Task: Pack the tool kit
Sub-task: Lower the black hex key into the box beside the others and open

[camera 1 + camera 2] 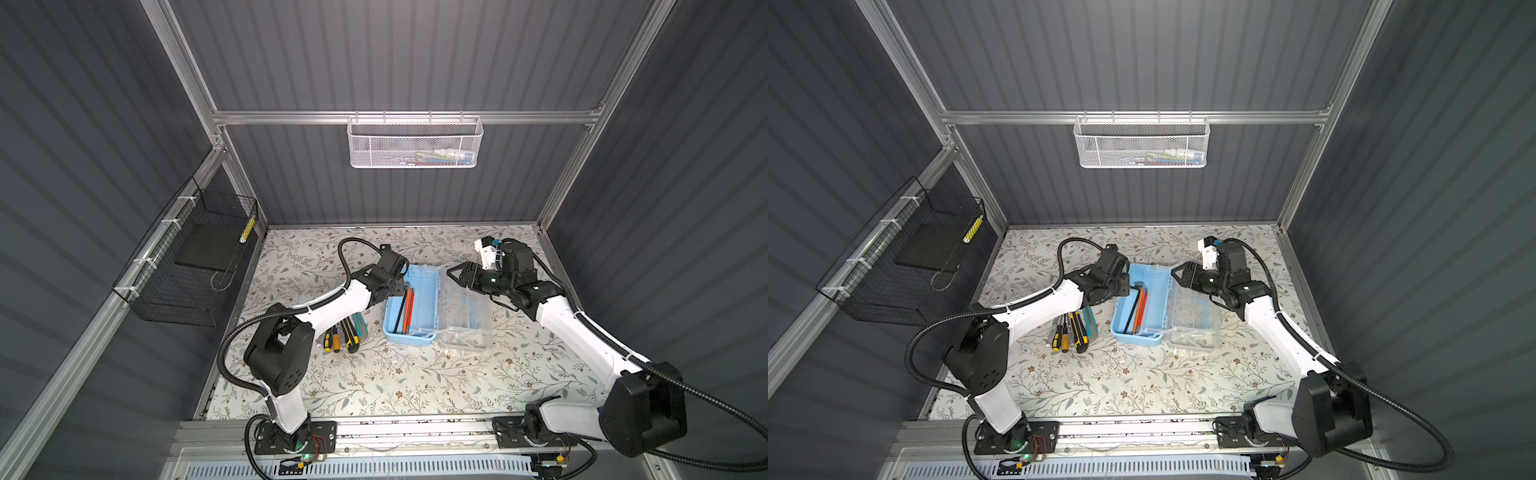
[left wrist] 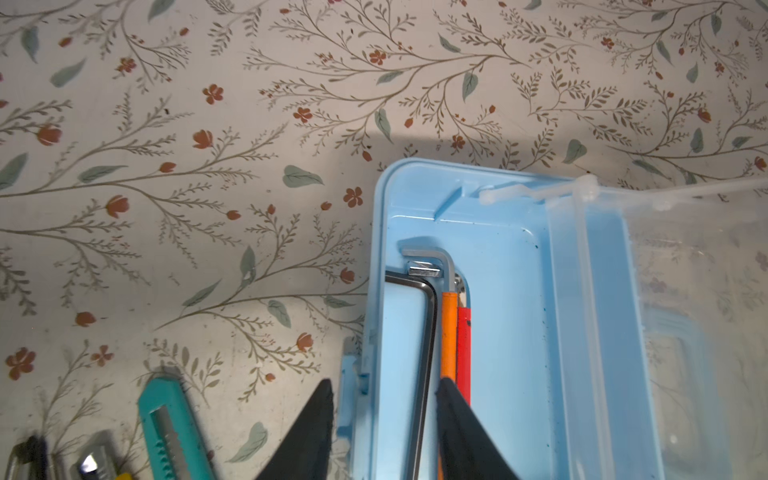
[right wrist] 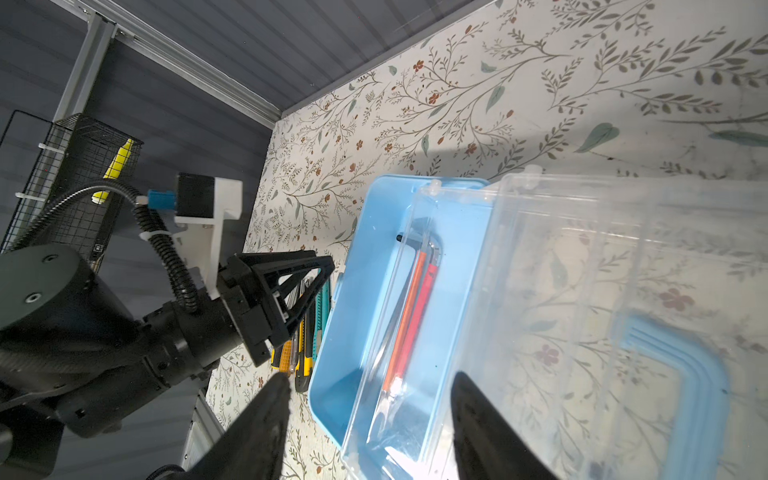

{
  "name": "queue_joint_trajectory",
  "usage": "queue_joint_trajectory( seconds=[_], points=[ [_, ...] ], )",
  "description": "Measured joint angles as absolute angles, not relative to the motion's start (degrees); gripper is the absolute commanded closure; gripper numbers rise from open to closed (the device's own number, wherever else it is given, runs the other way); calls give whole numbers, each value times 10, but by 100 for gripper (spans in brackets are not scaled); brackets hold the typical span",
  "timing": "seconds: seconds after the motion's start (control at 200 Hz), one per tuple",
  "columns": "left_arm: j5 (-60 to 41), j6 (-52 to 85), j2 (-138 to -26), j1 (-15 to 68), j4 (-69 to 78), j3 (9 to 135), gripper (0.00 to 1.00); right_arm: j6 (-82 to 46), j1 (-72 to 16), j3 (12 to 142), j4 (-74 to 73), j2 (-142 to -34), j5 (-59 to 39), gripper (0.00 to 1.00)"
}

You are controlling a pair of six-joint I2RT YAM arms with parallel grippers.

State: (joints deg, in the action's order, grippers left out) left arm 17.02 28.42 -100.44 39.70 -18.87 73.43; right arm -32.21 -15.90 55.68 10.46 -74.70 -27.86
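The light-blue tool kit box (image 1: 428, 291) lies open mid-table, its clear lid (image 1: 465, 316) with the blue handle (image 3: 698, 374) folded out to the right. Inside it lie a black (image 2: 428, 332), a silver (image 2: 436, 255), an orange (image 2: 449, 332) and a red hex key. My left gripper (image 2: 386, 382) is open, astride the box's left wall and holding nothing. My right gripper (image 1: 453, 277) hangs open over the lid's far end, empty. Left of the box, screwdrivers (image 1: 332, 338) and utility knives (image 1: 353, 334) lie on the table.
A white mesh basket (image 1: 415, 143) hangs on the back rail. A black wire basket (image 1: 187, 266) is fixed to the left wall, with a yellow item (image 1: 248, 228) inside. The left arm reaches over the loose tools.
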Motion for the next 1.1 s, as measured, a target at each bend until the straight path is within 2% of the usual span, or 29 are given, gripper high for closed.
queue_joint_trajectory(
  seconds=[0.17,0.47,0.6,0.755,1.101],
  points=[
    [176,284,-1004,394,-182,706,57,-321,-159,557,108,-757,-279,37],
    [170,272,-1058,385,-138,708,63,-321,-159,557,107,-765,-279,37],
    [167,269,-1092,379,-132,732,76,-321,-157,557,107,-768,-279,37],
    [161,256,-1113,374,-127,754,100,-321,-153,557,107,-773,-279,37],
    [161,276,-1124,369,-126,768,100,-322,-149,557,103,-773,-282,37]
  ],
)
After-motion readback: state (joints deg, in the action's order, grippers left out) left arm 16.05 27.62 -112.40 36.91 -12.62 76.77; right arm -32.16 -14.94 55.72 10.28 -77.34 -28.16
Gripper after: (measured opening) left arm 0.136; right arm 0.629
